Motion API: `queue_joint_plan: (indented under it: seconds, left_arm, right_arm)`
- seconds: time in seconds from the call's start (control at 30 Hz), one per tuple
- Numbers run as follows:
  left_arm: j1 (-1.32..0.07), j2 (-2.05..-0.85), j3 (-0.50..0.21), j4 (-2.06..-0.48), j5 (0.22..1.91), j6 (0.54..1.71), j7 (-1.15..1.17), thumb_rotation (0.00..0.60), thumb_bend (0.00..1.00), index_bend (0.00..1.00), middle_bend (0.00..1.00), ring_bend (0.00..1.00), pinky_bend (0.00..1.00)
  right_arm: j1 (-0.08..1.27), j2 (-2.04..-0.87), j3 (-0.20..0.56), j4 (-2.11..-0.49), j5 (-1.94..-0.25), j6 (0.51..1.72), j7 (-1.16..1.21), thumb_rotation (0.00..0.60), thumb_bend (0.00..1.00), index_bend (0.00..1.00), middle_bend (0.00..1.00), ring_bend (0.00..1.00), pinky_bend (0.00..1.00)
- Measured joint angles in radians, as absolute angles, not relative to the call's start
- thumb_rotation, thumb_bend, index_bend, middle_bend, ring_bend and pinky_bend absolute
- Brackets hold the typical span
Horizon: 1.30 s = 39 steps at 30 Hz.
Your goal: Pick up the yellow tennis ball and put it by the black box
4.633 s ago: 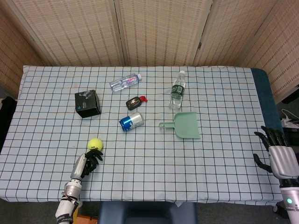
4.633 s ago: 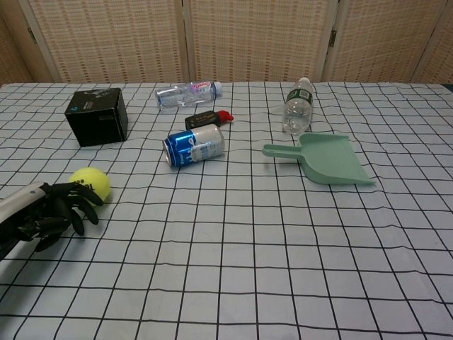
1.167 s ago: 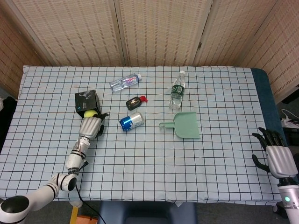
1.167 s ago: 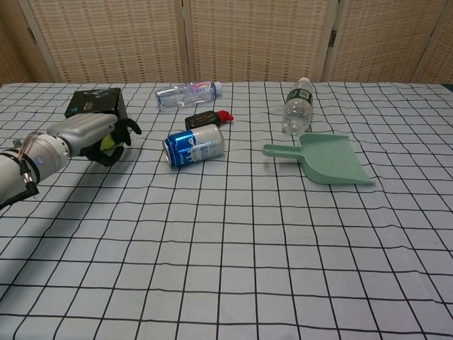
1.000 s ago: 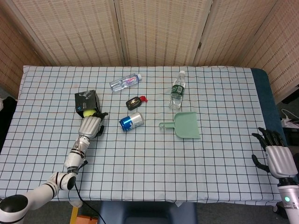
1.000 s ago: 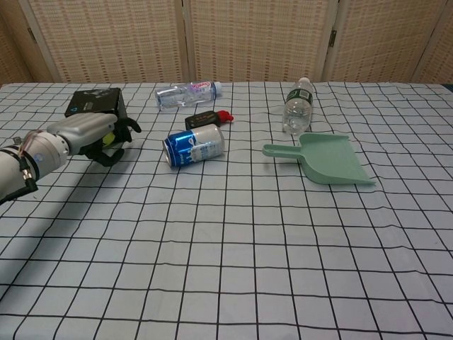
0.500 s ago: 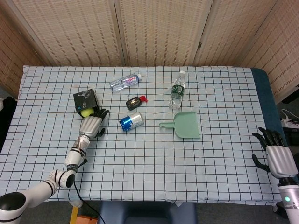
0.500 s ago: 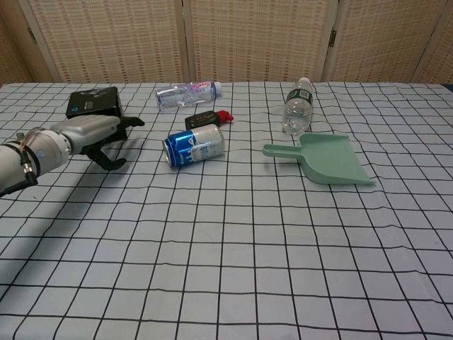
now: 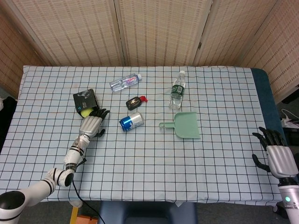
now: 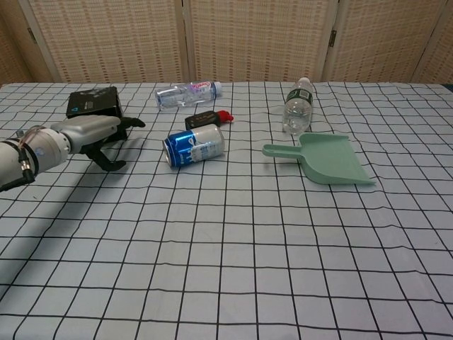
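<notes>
Left hand, grey-backed with black fingers, lies low over the checked tablecloth just in front of the small black cardboard box. Fingers spread and empty, tips pointing toward the box and the can.

Yellow tennis ball sits inside the open near side of the black box, by the left hand's fingertips. In the head view a sliver of yellow shows; in the chest view the hand covers it, so contact between fingers and ball cannot be settled, though they look slightly apart.

Right hand hangs off the right edge of the table, palm-back up, fingers loosely apart, holding nothing. Seen in the head view only.

Other items on the cloth:
- blue and silver drinks can on its side, right of the left hand
- small dark bottle with red cap lying behind the can
- clear plastic bottle with pink label lying near the far edge
- clear plastic water bottle with green label lying on its side
- pale green plastic dustpan just in front of that bottle, handle to the left
</notes>
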<state>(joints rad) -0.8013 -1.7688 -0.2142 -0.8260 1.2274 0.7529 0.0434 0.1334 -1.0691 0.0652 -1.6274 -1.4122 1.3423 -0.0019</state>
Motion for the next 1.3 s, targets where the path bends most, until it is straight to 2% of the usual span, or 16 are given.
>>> queue_joint_plan:
  seconds: [0.27,0.37,0.5,0.77,1.1,1.2,1.3]
  left_arm:
    - [-0.798,-1.755,-0.209,-0.854,1.238,0.787,0.043,0.600,0.41,0.00,0.01,0.00,0.16]
    - [-0.795,-1.747,-0.208,-0.868,1.245,0.807,0.044,0.600,0.41,0.07,0.12,0.06,0.18]
    - [-0.788,-1.735,-0.205,-0.890,1.255,0.841,0.051,0.600,0.41,0.19,0.25,0.18,0.27]
    - [-0.768,-1.726,-0.205,-0.922,1.258,0.905,0.086,0.600,0.41,0.30,0.42,0.34,0.38]
    - [-0.769,-1.755,-0.216,-0.852,1.201,0.877,0.151,0.600,0.41,0.34,0.44,0.36,0.43]
    - [-0.772,-1.771,-0.218,-0.816,1.191,0.870,0.165,0.600,0.41,0.32,0.37,0.32,0.33]
    - [-0.775,-1.786,-0.217,-0.788,1.187,0.861,0.169,0.600,0.41,0.26,0.26,0.20,0.27]
  right_arm:
    - [0.133,-1.069,0.063,-1.629,-1.416,1.343,-0.002,0.600,0.31,0.18,0.04,0.00,0.01]
    - [0.133,-1.068,0.062,-1.630,-1.417,1.343,0.000,0.600,0.31,0.19,0.04,0.00,0.01]
    - [0.133,-1.068,0.062,-1.630,-1.419,1.344,0.000,0.600,0.31,0.18,0.04,0.00,0.01]
    - [0.133,-1.069,0.058,-1.631,-1.423,1.342,-0.004,0.600,0.31,0.18,0.04,0.00,0.01]
    - [0.134,-1.068,0.061,-1.630,-1.421,1.342,0.001,0.600,0.31,0.18,0.04,0.00,0.01]
    - [0.135,-1.069,0.060,-1.629,-1.420,1.340,-0.001,0.600,0.31,0.19,0.04,0.00,0.01]
    - [0.135,-1.069,0.060,-1.629,-1.420,1.341,-0.001,0.600,0.31,0.19,0.04,0.00,0.01]
